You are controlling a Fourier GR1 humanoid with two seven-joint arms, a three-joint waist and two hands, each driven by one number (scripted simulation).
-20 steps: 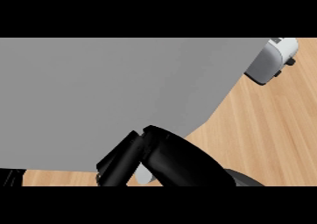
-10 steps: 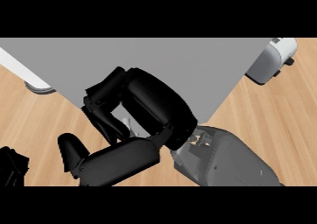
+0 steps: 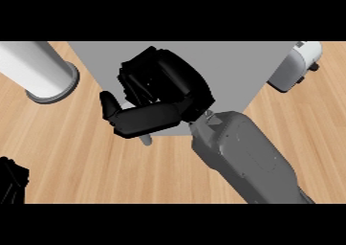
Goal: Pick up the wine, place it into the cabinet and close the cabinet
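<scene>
No wine bottle shows in the head view. A flat grey cabinet panel [image 3: 232,67] fills the upper middle, with its lower edge running across the wooden counter. My right hand [image 3: 165,103] lies over the panel's left and middle part. Its fingers [image 3: 144,79] are curled in and its thumb [image 3: 109,105] sticks out past the panel's left edge; nothing shows inside the hand. A small grey stub [image 3: 147,140] pokes out just below the hand. The grey right forearm [image 3: 243,158] comes up from the lower right. My left hand [image 3: 8,184] shows only partly at the lower left edge.
A white cylinder [image 3: 35,67] on a grey round base stands on the wooden counter [image 3: 84,158] at the upper left, close to the panel. A white and grey appliance [image 3: 294,67] sits at the upper right, beside the panel's right edge.
The grey panel now covers less of the view at the left, uncovering the white cylinder and more wood. My right hand has risen up the panel, and its forearm has come into view.
</scene>
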